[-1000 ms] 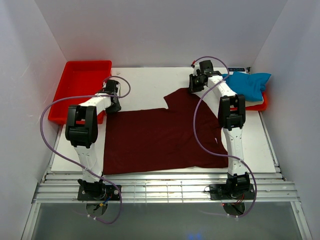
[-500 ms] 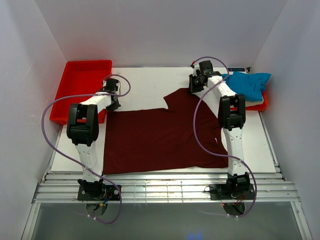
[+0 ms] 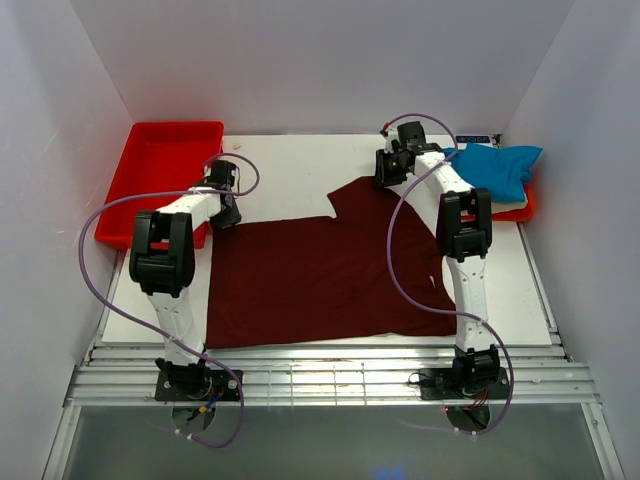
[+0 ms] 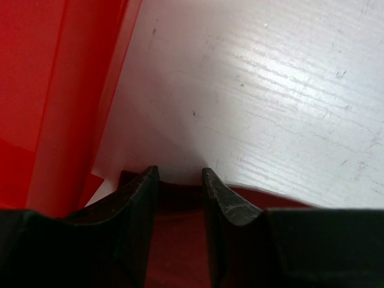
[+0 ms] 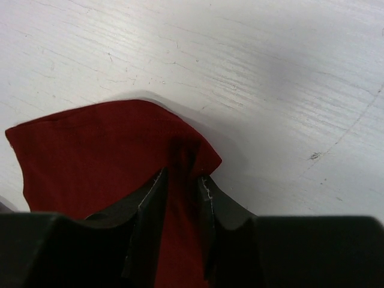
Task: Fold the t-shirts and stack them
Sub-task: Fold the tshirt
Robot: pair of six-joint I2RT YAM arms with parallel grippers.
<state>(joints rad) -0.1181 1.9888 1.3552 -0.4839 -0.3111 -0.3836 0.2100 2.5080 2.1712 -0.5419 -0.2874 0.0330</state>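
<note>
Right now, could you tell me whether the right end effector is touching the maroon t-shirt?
Touching. The right wrist view shows the right end effector part open against a raised fold of the maroon t-shirt.

Nothing legible in any view: no labels, brands or numbers. Small dark strip (image 3: 476,138) at upper right of the top view, marks too small to read.

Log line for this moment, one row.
maroon t-shirt: spread flat | left pincer: open at its far-left corner, by red tray | right pincer: part open at its far-right corner | blue t-shirt: far right
</note>
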